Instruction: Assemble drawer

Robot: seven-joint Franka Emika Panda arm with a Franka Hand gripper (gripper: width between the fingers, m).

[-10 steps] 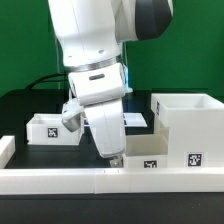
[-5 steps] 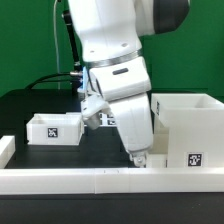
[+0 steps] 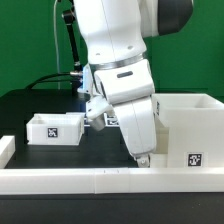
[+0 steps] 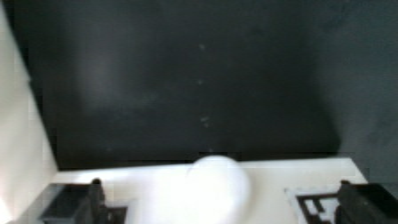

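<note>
End effector [image 3: 143, 157]: we read it as released, fingers [image 4: 75, 202] wide apart, set low against the large white box [image 3: 186, 128] on its exterior-view-left side | small white drawer [image 3: 55, 128]: on the worktop [image 3: 25, 105], well apart, toward the exterior view's left.

Open table [image 3: 25, 105] around small box [image 3: 55, 128]; tall case [image 3: 188, 128] and front rail [image 3: 60, 180] crowd gripper [image 3: 143, 160]

Small drawer box [image 3: 55, 129]: white, open-topped, upright, tag on its front; on the dark worktop toward the exterior view's left.
Drawer housing [image 3: 190, 130]: white, taller, open on top, tagged; at the exterior view's right, well apart.
Low tagged piece [image 3: 165, 158]: white, against the housing's front, partly hidden.
</note>
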